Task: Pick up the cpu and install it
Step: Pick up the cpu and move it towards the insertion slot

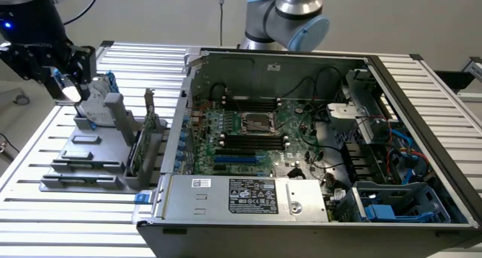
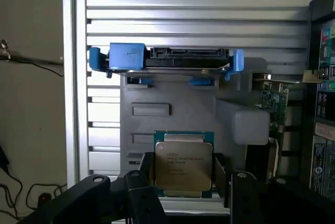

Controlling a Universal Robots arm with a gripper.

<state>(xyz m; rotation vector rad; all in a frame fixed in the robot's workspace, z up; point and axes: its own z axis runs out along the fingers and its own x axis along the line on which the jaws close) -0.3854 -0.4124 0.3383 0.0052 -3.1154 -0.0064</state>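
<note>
**CPU between the spread fingers, over the parts rack**

The cpu (image 2: 183, 164) looks light, rigid and fragile; its slick metal lid suggests gripping by the opposite side edges. It sits squarely between the gripper (image 2: 186, 182) fingers, lid facing the wrist camera, nearly square with no clear long axis. The fingers stand spread at its edges; whether they touch it I cannot tell. Beyond it, the blue-bracketed hard drive (image 2: 167, 59) stands in the grey parts rack (image 1: 87, 156).

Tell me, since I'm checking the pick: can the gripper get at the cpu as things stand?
Probably yes. In the wrist view the gripper has its fingers open to either side of the cpu, with nothing between them and it.
</note>
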